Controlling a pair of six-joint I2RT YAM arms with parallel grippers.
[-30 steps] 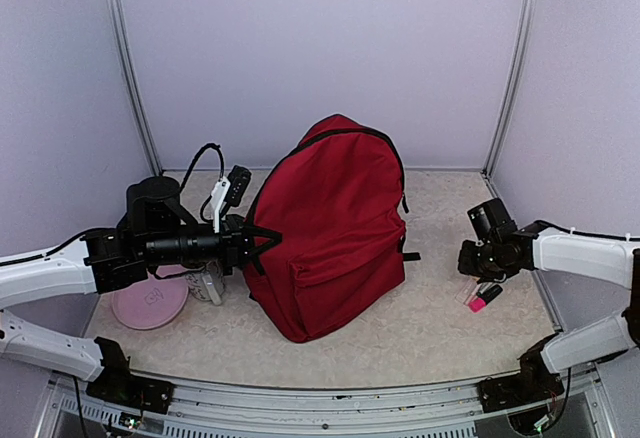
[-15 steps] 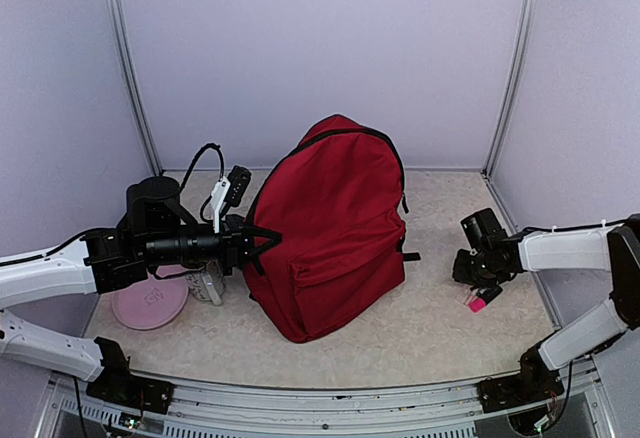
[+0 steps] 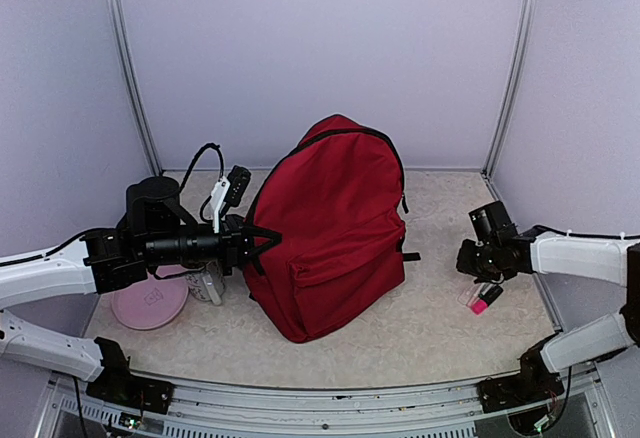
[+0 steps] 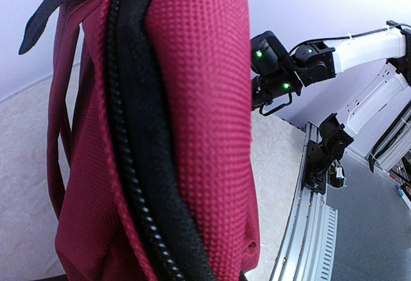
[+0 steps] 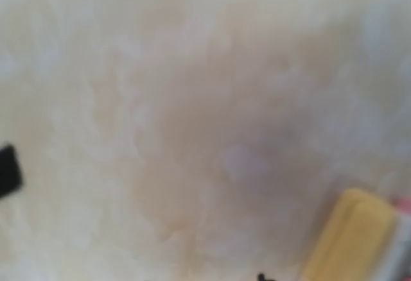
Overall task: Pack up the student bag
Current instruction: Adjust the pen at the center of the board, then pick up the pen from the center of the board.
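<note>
The student bag (image 3: 335,228) is a large dark red backpack standing upright mid-table. My left gripper (image 3: 262,245) is at its left edge, and its jaws appear shut on the fabric by the black zipper (image 4: 138,185). The bag fills the left wrist view (image 4: 205,101) and hides my fingers. My right gripper (image 3: 478,263) points down at the table on the right, just above a small pink and black item (image 3: 483,299). The right wrist view is blurred and shows bare table and a yellow object (image 5: 350,236) at the lower right. The right fingers are not visible.
A pink disc (image 3: 150,303) and a small grey-white item (image 3: 209,283) lie on the table under my left arm. Lilac walls with metal posts (image 3: 130,68) close in the back and sides. A metal rail (image 3: 330,403) runs along the near edge.
My right gripper dipped a little left and toward the pink item, then came back to about where it was. My left gripper and the bag have not moved.
</note>
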